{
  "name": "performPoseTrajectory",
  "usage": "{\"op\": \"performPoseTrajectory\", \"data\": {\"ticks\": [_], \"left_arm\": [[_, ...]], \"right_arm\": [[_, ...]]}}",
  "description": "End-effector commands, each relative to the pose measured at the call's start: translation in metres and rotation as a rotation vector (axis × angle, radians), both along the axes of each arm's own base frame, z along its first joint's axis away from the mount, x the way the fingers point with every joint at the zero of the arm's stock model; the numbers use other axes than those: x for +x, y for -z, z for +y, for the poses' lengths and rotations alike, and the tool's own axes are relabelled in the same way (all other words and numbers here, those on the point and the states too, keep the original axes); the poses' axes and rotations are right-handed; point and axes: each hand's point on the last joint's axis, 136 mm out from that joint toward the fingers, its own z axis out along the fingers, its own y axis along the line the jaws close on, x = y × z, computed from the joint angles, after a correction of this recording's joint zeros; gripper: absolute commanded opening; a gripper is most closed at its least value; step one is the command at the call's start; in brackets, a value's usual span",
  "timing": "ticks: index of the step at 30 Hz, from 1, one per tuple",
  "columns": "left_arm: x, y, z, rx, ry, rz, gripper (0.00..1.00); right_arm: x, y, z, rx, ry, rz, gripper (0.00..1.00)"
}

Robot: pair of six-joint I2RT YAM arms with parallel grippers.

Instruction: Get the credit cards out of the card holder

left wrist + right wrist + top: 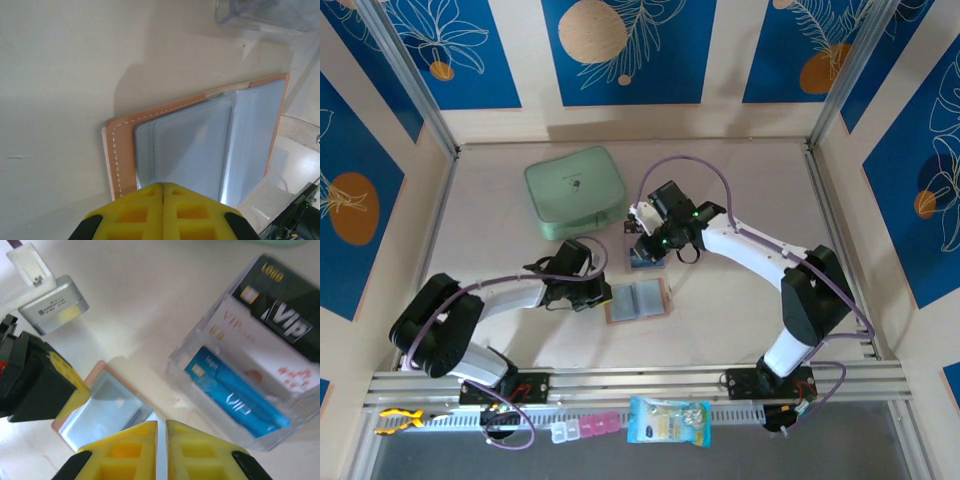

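Read "VIP" in large white letters and "LOGO" in gold on the black card [287, 310], farthest ahead and right of the right gripper [161, 426]. Made out a faint gold "VIP" on the white card [250, 350], just nearer. Found "VIP" and "logo" in white on the blue card [235, 397], closest, ahead-right of the fingertips. Could not read the print on the grey block [52, 310], ahead-left.

Green zip case [575, 190]: far part of the table [740, 190], left of centre.
Clear plastic box [176, 364]: near the case's right corner.
Pill organiser [586, 428]: near rail.
Blue packet [668, 420]: just right of it.
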Motion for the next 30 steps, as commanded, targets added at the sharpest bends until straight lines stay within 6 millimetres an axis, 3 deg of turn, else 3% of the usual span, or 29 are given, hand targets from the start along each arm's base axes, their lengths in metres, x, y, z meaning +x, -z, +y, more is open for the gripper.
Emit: {"op": "performPoseTrajectory", "data": {"ticks": [1,11,30], "left_arm": [[-0.006,0.007,0.006,0.047,0.003,0.013,0.0],[-0.015,0.015,0.015,0.076,0.003,0.034,0.0],[0.003,0.012,0.007,0.11,0.034,0.002,0.0]], "right_arm": [[-0.01,-0.01,0.006,0.053,0.078,0.022,0.13],[-0.042,0.012,0.015,0.048,0.113,0.142,0.12],[-0.065,0.03,0.021,0.128,0.358,0.42,0.12]]}}
